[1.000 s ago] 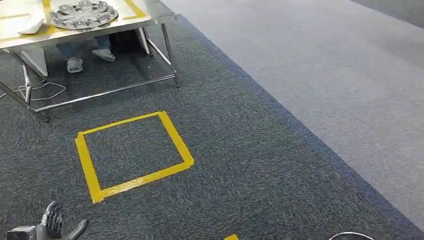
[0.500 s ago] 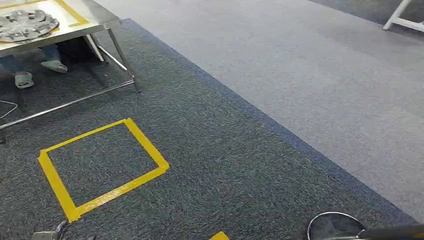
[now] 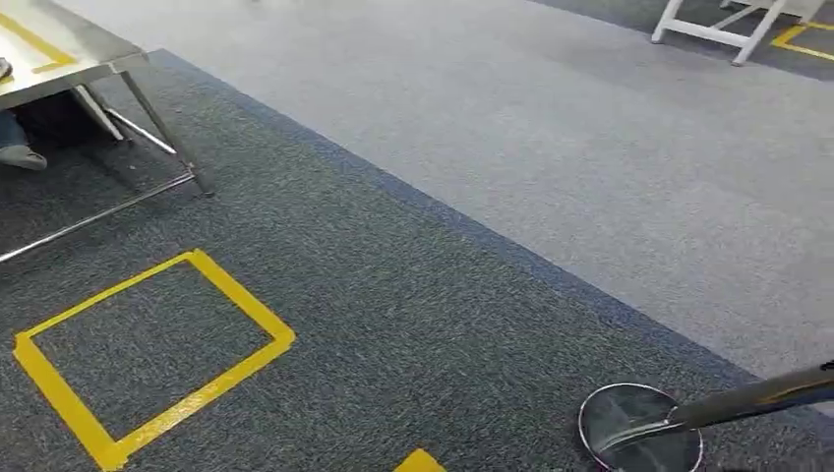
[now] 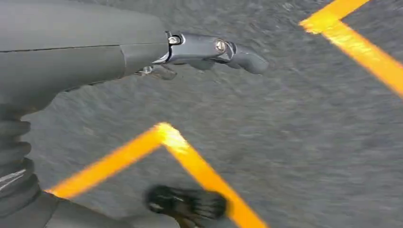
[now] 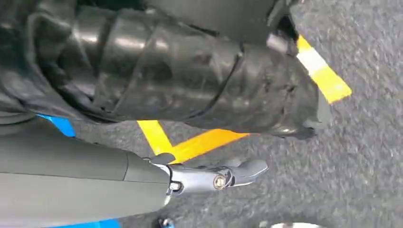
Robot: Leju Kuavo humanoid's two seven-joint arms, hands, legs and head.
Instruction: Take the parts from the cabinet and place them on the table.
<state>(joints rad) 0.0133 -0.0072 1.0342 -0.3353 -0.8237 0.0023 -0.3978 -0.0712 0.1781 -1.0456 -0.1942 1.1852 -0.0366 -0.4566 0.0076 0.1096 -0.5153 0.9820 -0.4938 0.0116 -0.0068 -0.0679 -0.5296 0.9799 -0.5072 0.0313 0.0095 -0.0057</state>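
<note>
The steel table (image 3: 69, 54) with yellow tape on its top stands at the far left of the head view, and a grey sliver of something lies at its cut-off edge. My left hand (image 4: 142, 52) hangs over dark carpet and yellow tape lines, thumb (image 4: 237, 54) stretched out and dark fingers (image 4: 185, 204) apart from it, holding nothing. My right hand (image 5: 142, 178) also hangs low beside dark parts of my body, its thumb (image 5: 237, 173) extended and nothing in it.
A yellow tape square (image 3: 148, 354) marks the dark carpet at the near left. A round metal stand base (image 3: 639, 428) with a slanting pole sits at the near right. A person's foot (image 3: 20, 157) shows under the table. White frame legs (image 3: 728, 29) stand far right on the lighter carpet.
The camera has swung to the right: the table and the tape square slid left, the silver part on the table left the picture, and the stand base and white frame came in.
</note>
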